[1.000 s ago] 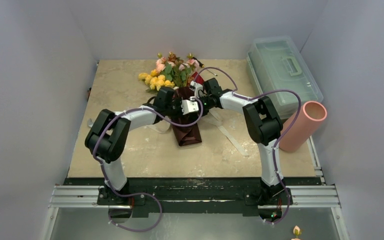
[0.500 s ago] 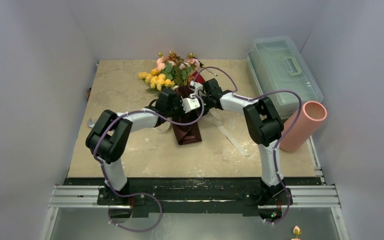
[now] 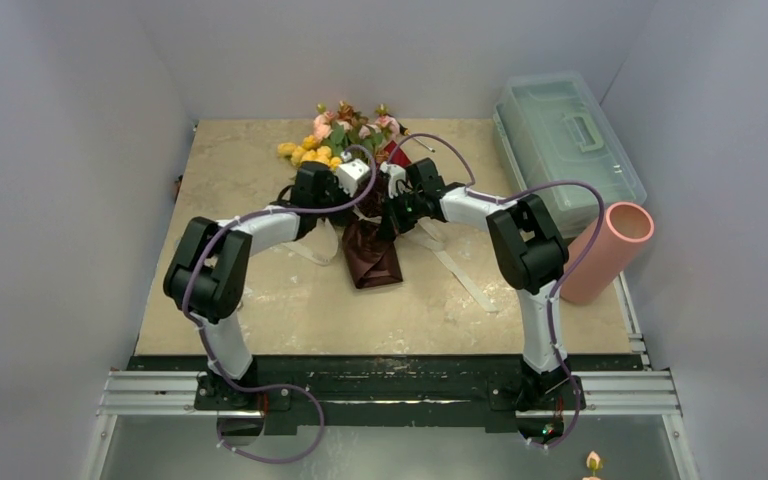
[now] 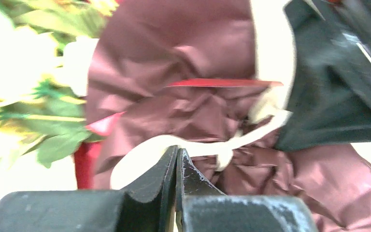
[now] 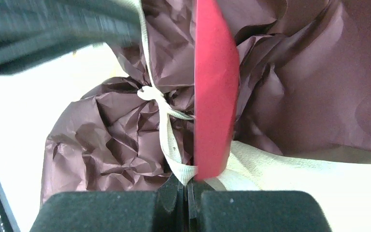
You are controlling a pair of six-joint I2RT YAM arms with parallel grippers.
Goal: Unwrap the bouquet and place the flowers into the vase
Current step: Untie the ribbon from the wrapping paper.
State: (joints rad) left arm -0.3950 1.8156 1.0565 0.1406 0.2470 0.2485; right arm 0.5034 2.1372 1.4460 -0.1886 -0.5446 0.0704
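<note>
The bouquet (image 3: 368, 255) lies mid-table, its dark red paper (image 4: 174, 48) crinkled and tied by a cream ribbon (image 5: 166, 140) with a knot (image 5: 149, 93). The flowers (image 3: 332, 140), pink, yellow and orange, fan out toward the back wall. My left gripper (image 4: 178, 152) is shut on a loop of the ribbon (image 4: 140, 152) beside the knot. From the other side my right gripper (image 5: 186, 186) is shut on a ribbon strand, next to a bright red fold of paper (image 5: 215, 96). Both grippers (image 3: 378, 200) meet over the bouquet's neck. The salmon-pink vase (image 3: 608, 250) stands upright at the table's right edge.
A clear greenish plastic box (image 3: 565, 140) with a handle stands at the back right. Loose cream ribbon tails (image 3: 465, 275) trail over the beige table (image 3: 240, 190) on both sides of the paper. Grey walls close in the left, back and right.
My left gripper closed fully, then moved back and left toward the flowers with the ribbon in it. The right arm has hardly moved.
</note>
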